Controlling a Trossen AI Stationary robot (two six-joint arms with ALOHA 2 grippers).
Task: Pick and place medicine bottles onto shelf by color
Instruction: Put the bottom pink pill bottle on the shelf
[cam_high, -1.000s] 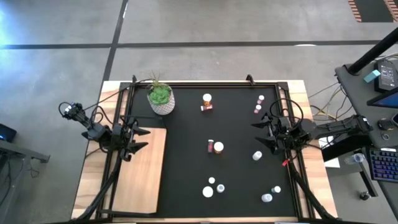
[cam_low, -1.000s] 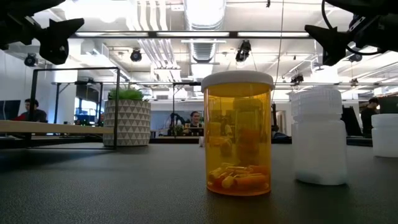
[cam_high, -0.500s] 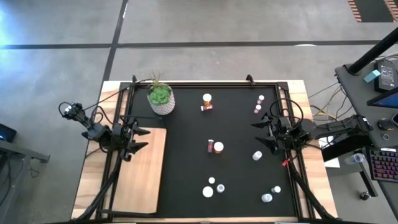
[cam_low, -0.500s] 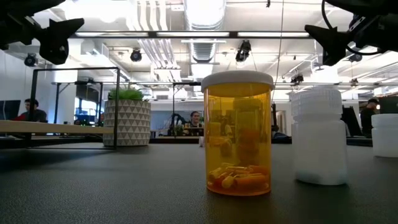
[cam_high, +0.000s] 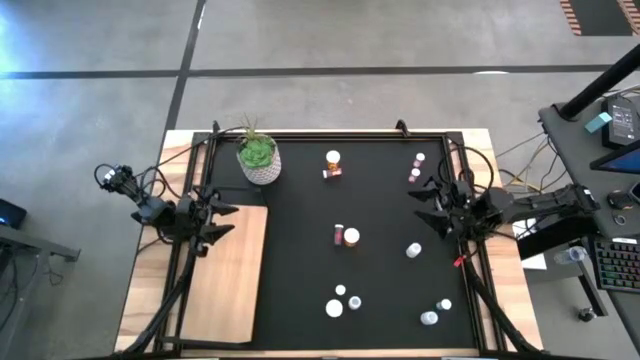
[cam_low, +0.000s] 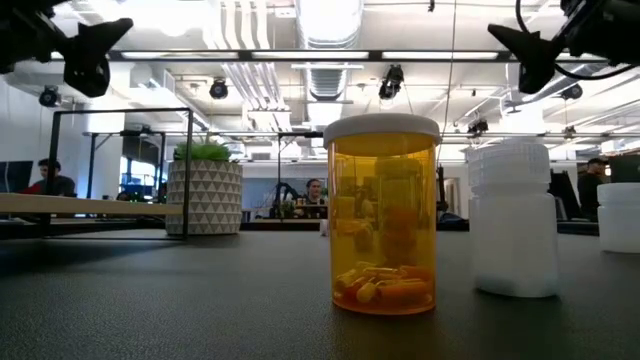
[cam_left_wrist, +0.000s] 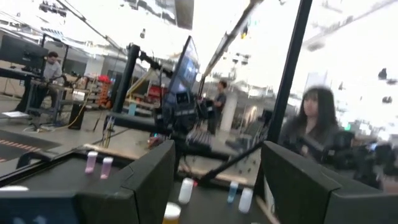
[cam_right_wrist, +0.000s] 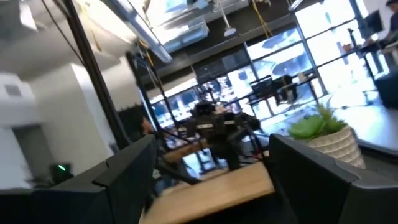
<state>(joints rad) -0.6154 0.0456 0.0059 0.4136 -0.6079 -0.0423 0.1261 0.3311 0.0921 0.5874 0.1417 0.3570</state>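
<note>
Several small white-capped bottles stand on the black mat (cam_high: 300, 200). An orange one (cam_high: 333, 158) and a pink one (cam_high: 330, 173) are at the far middle. Two pink ones (cam_high: 416, 166) are at the far right. A pink and a white-capped one (cam_high: 346, 236) are at the centre, and whitish ones (cam_high: 342, 300) are near the front. In the low view an orange bottle (cam_low: 383, 215) and a white bottle (cam_low: 513, 220) stand close by. The light-wood shelf (cam_high: 228, 275) lies at the mat's left. My left gripper (cam_high: 230, 221) hovers open over the shelf's far end. My right gripper (cam_high: 420, 204) hovers open over the mat's right edge.
A white speckled pot with a green plant (cam_high: 258, 160) stands at the mat's far left, just beyond the shelf. A dark frame runs around the mat's edges. People show in the room beyond the table (cam_left_wrist: 311, 124). The middle of the mat between the bottle groups is bare.
Both grippers have risen a little in the low view. The right one has also shifted slightly toward the table's far edge. The bottles and the shelf have stayed where they were.
</note>
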